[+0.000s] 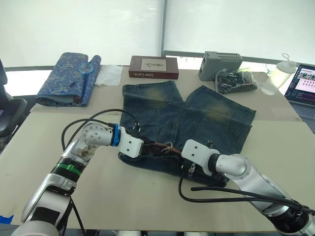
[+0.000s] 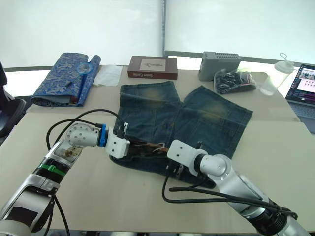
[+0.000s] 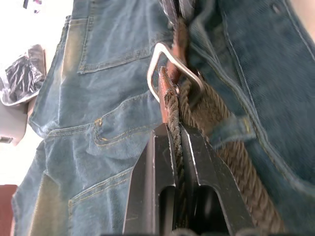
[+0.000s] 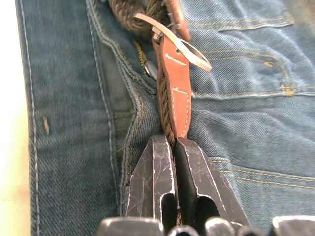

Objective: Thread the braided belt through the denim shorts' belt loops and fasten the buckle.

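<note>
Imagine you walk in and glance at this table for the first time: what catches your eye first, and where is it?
The faded denim shorts lie flat in the middle of the table, and both robot arms meet at their waistband on the near edge. There the left hand and the right hand are each shut on the braided belt, on either side of its silver buckle. A bright blue patterned fabric roll lies at the far left.
</note>
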